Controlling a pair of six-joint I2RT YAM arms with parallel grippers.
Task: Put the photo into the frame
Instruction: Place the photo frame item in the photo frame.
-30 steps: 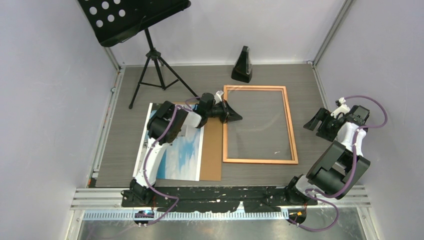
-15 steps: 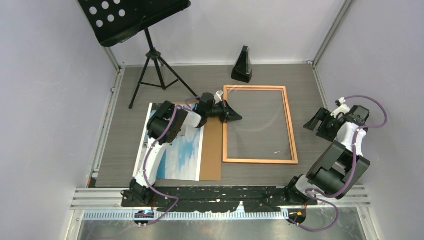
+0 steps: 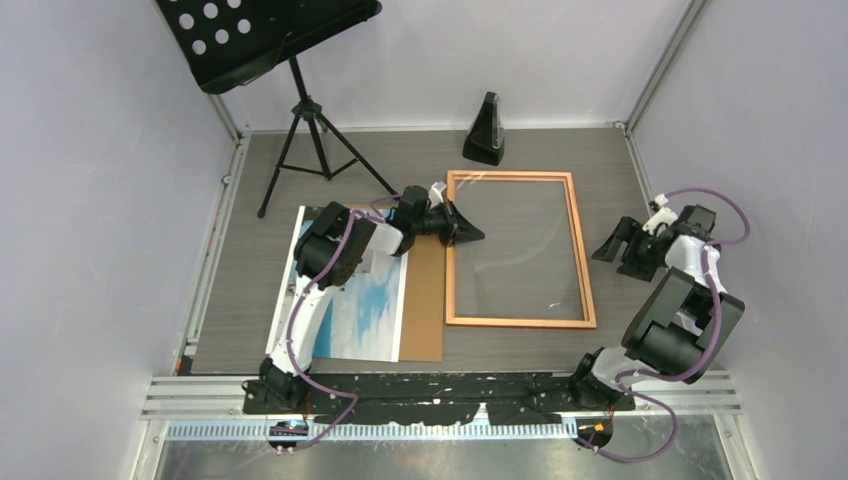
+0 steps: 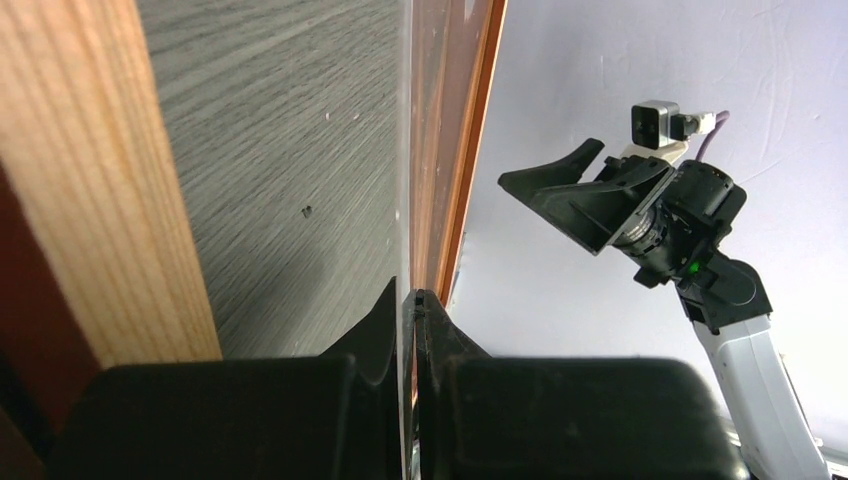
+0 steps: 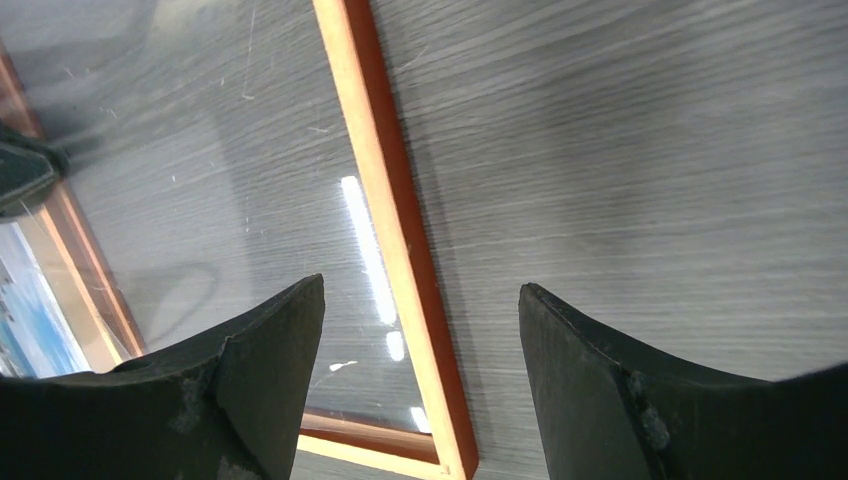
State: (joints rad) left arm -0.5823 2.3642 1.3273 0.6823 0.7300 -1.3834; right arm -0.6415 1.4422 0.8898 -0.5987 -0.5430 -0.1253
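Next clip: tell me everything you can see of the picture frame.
The frame is a thin-railed rectangle, copper-orange and wood-looking. A clear pane fills it: the table's grey grain shows through, with light glints. It lies flat, right of centre, long sides running away from the arms, with no print in it. The brown board lies along its left rail. The shut left gripper sits over that rail near its middle.

The frame point(image 3: 518, 321) is copper-orange with a paler wood edge. The photo point(image 3: 365, 310) shows blue sky and white clouds inside a white border. The backing board point(image 3: 427, 300) is plain brown. The table point(image 3: 400, 160) is grey with fine wood grain. The music stand point(image 3: 290, 30), dotted with round holes, and the metronome point(image 3: 486, 132) are black.
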